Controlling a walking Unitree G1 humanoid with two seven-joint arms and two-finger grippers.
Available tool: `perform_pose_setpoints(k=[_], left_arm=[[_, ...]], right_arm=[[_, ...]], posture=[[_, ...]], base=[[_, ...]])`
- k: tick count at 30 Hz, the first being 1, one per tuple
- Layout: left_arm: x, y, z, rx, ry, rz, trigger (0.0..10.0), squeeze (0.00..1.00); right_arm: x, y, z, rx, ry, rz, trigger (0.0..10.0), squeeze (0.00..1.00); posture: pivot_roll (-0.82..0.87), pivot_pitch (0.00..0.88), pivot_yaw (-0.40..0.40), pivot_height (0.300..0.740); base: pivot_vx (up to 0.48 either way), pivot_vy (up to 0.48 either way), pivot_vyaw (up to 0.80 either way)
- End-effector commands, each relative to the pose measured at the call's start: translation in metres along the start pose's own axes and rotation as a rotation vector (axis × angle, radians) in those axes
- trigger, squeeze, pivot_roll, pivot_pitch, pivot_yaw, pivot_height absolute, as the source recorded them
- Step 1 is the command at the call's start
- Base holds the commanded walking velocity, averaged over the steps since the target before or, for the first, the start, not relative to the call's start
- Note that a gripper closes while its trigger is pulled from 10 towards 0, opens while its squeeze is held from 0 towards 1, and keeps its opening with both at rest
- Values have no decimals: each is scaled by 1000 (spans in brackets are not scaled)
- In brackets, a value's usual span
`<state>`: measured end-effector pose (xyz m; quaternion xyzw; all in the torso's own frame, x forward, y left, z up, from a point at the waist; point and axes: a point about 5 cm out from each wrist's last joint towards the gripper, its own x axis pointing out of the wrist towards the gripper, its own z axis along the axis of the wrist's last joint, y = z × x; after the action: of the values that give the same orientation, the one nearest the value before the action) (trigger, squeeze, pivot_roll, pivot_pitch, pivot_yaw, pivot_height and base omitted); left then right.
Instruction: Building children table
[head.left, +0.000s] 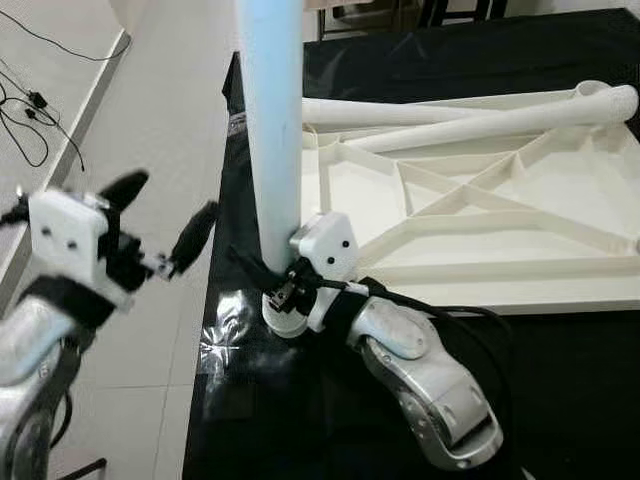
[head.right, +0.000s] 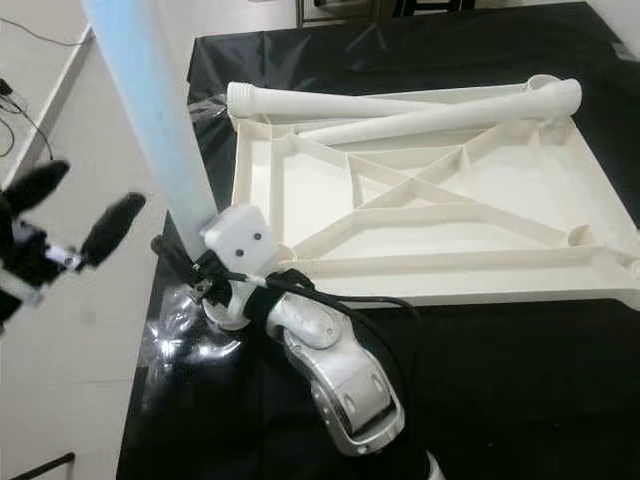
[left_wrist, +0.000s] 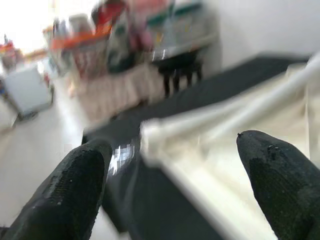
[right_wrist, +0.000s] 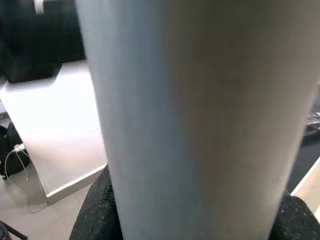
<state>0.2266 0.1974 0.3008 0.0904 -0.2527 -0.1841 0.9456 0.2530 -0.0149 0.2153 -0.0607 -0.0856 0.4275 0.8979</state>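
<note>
The right gripper (head.left: 283, 290) has its fingers clamped low on an upright table leg (head.left: 270, 130), holding it over the black cloth beside the near corner of the upturned white tabletop (head.left: 470, 215) on the black bench (head.left: 400, 60). The left gripper (head.left: 160, 222) hovers open just beside the leg; next it likely needs steadying and twisting home, while two more legs (head.left: 470, 115) lie across the far rim.

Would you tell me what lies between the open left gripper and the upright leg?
Nothing: in the left eye view, only bare floor and the black cloth's edge separate the left gripper from the upright leg.
</note>
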Motion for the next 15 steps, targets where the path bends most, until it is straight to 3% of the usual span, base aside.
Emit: perform_pose_setpoints(k=[1,2,4,6,8,9,10,15], left_arm=[[3,1,6,-20,-15,-32,10000,0],[3,1,6,-20,-15,-32,10000,0],[23,-6,32,-125,-137,-180,10000,0],[23,-6,32,-125,-137,-180,10000,0],[30,-13,59,-221,-233,-377,10000,0],[30,-13,59,-221,-233,-377,10000,0],[32,-14,74,-265,-278,-482,10000,0],[32,-13,92,-315,-317,-600,10000,0]], right_arm=[[-14,14,-89,122,457,33,10000,0],[-14,14,-89,122,457,33,10000,0],[-10,15,-91,102,453,43,10000,0],[-10,15,-91,102,453,43,10000,0],[-5,16,-94,85,451,52,10000,0],[-5,16,-94,85,451,52,10000,0],[-3,17,-94,79,450,57,10000,0],[0,18,-96,74,450,61,10000,0]], posture=[[14,289,54,740],[14,289,54,740],[17,274,57,740],[17,274,57,740],[19,261,62,740],[19,261,62,740],[20,259,64,740],[24,253,68,740]], base=[[0,0,0],[0,0,0],[0,0,0],[0,0,0],[0,0,0],[0,0,0],[0,0,0],[0,0,0]])
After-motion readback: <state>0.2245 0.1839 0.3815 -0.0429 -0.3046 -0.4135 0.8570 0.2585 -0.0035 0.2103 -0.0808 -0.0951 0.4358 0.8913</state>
